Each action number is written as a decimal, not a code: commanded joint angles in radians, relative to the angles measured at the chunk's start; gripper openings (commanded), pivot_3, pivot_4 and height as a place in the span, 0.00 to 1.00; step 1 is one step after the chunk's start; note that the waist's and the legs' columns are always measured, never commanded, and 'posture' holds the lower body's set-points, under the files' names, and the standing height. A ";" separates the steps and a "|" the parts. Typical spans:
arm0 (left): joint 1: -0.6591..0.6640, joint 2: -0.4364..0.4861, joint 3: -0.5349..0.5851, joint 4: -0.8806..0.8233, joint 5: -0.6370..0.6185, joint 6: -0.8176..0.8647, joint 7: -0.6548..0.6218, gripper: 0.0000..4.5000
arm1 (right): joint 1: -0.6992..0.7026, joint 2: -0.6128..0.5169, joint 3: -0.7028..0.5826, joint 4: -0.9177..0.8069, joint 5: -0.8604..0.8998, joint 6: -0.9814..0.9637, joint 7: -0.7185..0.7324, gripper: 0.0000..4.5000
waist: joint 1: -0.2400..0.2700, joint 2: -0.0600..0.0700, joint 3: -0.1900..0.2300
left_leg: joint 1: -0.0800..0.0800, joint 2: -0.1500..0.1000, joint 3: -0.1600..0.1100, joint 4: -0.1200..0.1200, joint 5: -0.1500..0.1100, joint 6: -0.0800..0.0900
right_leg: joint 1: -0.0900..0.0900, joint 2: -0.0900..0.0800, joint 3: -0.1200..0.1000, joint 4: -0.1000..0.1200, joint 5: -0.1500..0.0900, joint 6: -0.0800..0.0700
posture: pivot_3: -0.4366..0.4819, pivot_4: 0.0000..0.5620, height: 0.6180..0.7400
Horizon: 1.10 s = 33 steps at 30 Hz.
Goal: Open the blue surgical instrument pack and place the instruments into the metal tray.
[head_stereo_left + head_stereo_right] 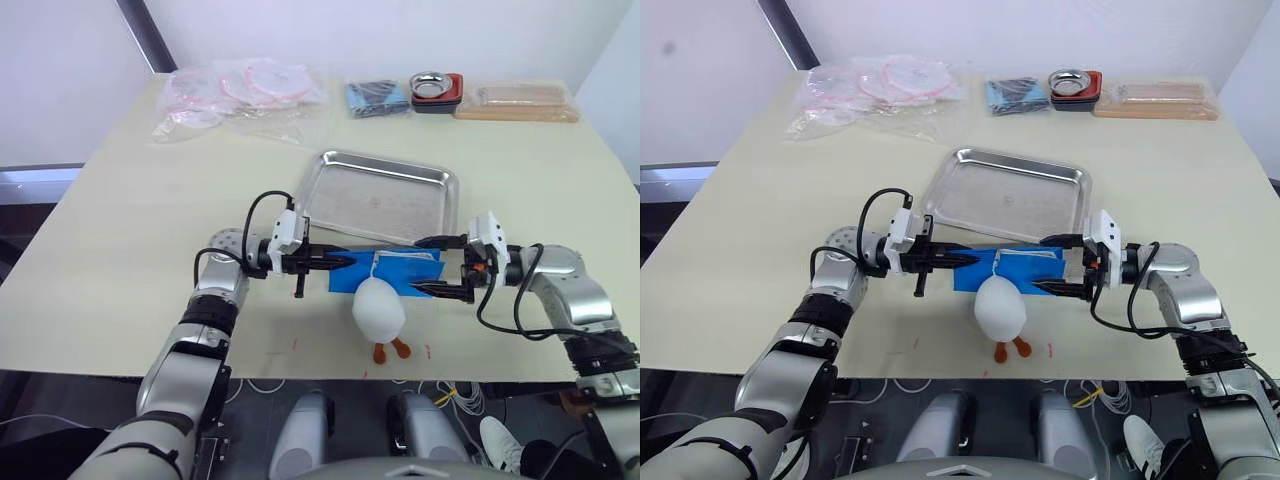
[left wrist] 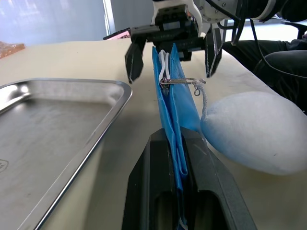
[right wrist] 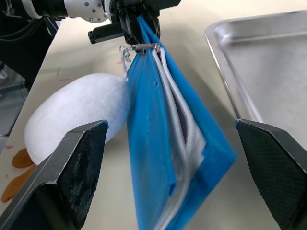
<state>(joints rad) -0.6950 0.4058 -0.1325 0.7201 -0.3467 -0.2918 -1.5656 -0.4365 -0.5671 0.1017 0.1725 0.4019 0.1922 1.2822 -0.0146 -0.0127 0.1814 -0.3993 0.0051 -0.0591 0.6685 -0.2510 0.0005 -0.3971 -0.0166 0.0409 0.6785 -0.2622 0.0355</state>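
Blue surgical instrument pack [image 1: 385, 269]: held on edge just off the near rim of the metal tray [image 1: 380, 195], zipper partly open, white lining showing at the slit. Left gripper [image 2: 178, 158]: at the pack's end on the tray's left side, fingers clamped together on the blue fabric. Right gripper [image 1: 447, 266]: at the pack's opposite end, fingers spread wide apart either side of it, not touching. White plush duck [image 1: 379, 309]: on the table, near side of the pack from the tray, touching it, tied by a cord to the zipper pull [image 2: 184, 81]. Beyond the tray's far rim: clear plastic bags [image 1: 240, 95], smaller blue packet [image 1: 377, 97], small metal bowl in red holder [image 1: 436, 89].
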 commanded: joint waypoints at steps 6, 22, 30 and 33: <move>0.013 -0.003 -0.033 0.002 0.027 0.005 -0.049 0.00 | -0.006 0.020 -0.026 -0.015 0.022 -0.009 0.007 0.46 | 0.001 0.000 0.000 | 0.000 0.000 0.000 0.000 0.000 0.000 | 0.000 0.000 0.000 0.000 0.000 0.000 | 0.48 0.27 1.00; 0.023 0.007 -0.039 -0.028 0.001 0.068 -0.049 0.00 | 0.019 0.023 -0.020 -0.052 0.047 0.029 0.011 0.02 | 0.001 0.000 0.000 | 0.000 0.000 0.000 0.000 0.000 0.000 | 0.000 0.000 0.000 0.000 0.000 0.000 | 0.48 0.27 1.00; 0.034 0.068 0.000 -0.141 -0.061 0.185 -0.049 0.36 | 0.017 0.015 -0.028 -0.053 0.063 0.057 0.022 0.00 | -0.003 0.000 0.000 | 0.000 0.000 -0.001 0.000 0.000 0.000 | 0.000 0.000 0.000 0.000 0.000 0.000 | 0.48 0.27 1.00; 0.057 0.124 0.011 -0.189 -0.067 0.215 -0.049 0.67 | 0.024 0.019 -0.026 -0.049 0.058 0.047 0.020 0.00 | -0.005 0.000 0.000 | 0.000 0.001 -0.001 0.000 0.000 0.000 | -0.001 0.000 0.000 0.000 0.000 0.000 | 0.48 0.27 1.00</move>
<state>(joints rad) -0.6418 0.4978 -0.1465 0.5852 -0.3900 -0.0949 -1.5720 -0.4185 -0.5456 0.0990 0.1526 0.4502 0.2504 1.3005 -0.0200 -0.0126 0.1816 -0.3994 0.0060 -0.0609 0.6681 -0.2509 0.0005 -0.3977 -0.0161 0.0411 0.6787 -0.2623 0.0354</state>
